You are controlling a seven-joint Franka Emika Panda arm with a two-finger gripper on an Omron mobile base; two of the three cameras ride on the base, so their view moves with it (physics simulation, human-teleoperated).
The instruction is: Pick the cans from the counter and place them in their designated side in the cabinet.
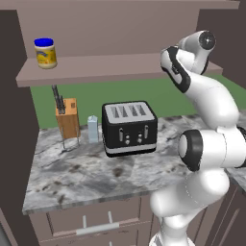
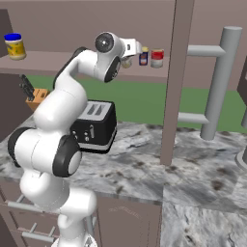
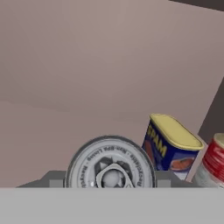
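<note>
In the hand view the short round can (image 3: 109,162) fills the space between my fingers, lid and pull tab facing the camera. My gripper (image 3: 109,181) is shut on it. The right base view shows the gripper (image 2: 131,52) up at the cabinet shelf (image 2: 53,62), with the round can (image 2: 126,61) just under the hand, low over the shelf board. The boxy dark-blue can with a yellow top (image 3: 170,146) stands on the shelf close to the right of it, also visible as the blue can (image 2: 143,57) from the base. The marbled counter (image 1: 86,173) lies below.
A red-and-white round can (image 2: 157,58) stands right of the blue can. A yellow jar with a blue lid (image 1: 45,53) sits at the shelf's far left. A black toaster (image 1: 129,127), a knife block (image 1: 67,117) and a small carton (image 1: 92,129) are on the counter. A cabinet side panel (image 2: 174,82) rises nearby.
</note>
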